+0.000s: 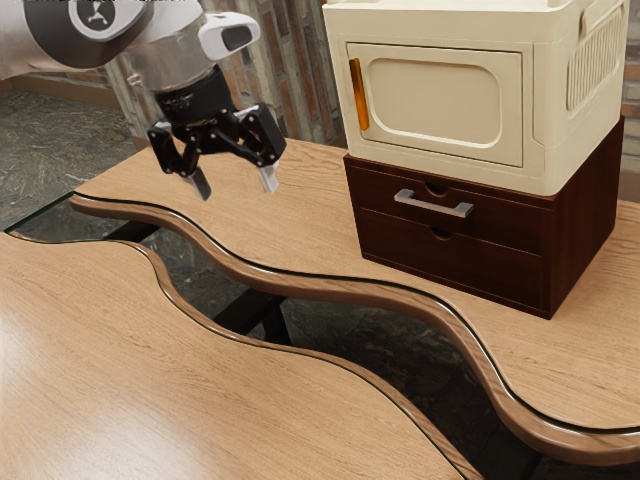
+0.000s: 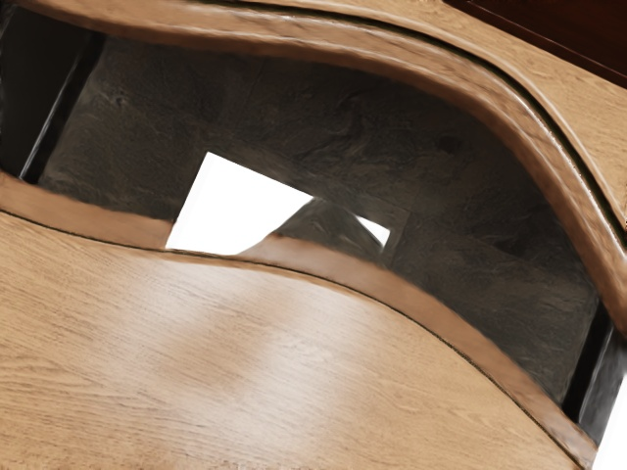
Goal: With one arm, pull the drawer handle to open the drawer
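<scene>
My gripper [image 1: 236, 188] hangs above the table in the exterior view's upper left, fingers wide apart and nothing between them. A dark brown two-drawer cabinet [image 1: 450, 262] stands on the table well off to the exterior view's right. Its upper drawer carries a silver bar handle [image 1: 433, 204], with a wide gap between it and the gripper. Both drawers look flush with the cabinet front. In the wrist view, a dark brown edge of the cabinet [image 2: 578, 37] appears in a corner.
A cream box [image 1: 440, 100] with an orange-handled door rests on top of the cabinet. The wooden table [image 1: 120, 330] has a wavy glass-covered channel [image 2: 323, 108] running across it, with dark floor and table supports seen through it. A brick-like wall rises behind.
</scene>
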Robot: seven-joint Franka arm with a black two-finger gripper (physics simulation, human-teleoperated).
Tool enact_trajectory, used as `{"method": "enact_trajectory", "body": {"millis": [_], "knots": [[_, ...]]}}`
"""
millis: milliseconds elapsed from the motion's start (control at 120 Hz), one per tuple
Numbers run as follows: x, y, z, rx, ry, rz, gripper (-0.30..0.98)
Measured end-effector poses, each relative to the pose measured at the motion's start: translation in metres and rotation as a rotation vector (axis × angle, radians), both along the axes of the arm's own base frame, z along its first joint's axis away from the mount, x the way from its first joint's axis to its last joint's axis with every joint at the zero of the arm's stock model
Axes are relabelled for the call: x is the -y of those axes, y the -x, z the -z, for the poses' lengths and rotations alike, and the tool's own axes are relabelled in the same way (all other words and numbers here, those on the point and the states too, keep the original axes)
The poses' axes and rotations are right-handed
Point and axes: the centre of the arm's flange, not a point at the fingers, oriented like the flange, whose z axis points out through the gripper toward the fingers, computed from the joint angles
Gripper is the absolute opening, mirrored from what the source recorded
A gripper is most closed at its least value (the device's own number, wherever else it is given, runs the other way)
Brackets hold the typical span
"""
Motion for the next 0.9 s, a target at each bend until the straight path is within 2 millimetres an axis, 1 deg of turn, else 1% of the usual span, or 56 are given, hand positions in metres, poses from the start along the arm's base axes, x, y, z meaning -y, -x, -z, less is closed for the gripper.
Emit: {"method": "enact_trajectory", "body": {"millis": [75,167,233,292,483,608,683,775,900], "knots": [[0.016,-0.003,0.006,-0.005,0.012,-0.07,0.69],[0.046,-0.012,0.019,-0.009,0.029,-0.122,0.69],[0.067,-0.017,0.034,-0.017,0.043,-0.16,0.69],[0.077,-0.02,0.044,-0.022,0.057,-0.213,0.69],[0.082,-0.028,0.067,-0.013,0.088,-0.413,0.69],[0.097,-0.037,0.078,0.011,0.111,-0.494,0.69],[0.102,-0.048,0.088,0.031,0.125,-0.542,0.69],[0.097,-0.057,0.091,0.063,0.146,-0.609,0.69],[0.089,-0.064,0.098,0.095,0.172,-0.685,0.69]]}}
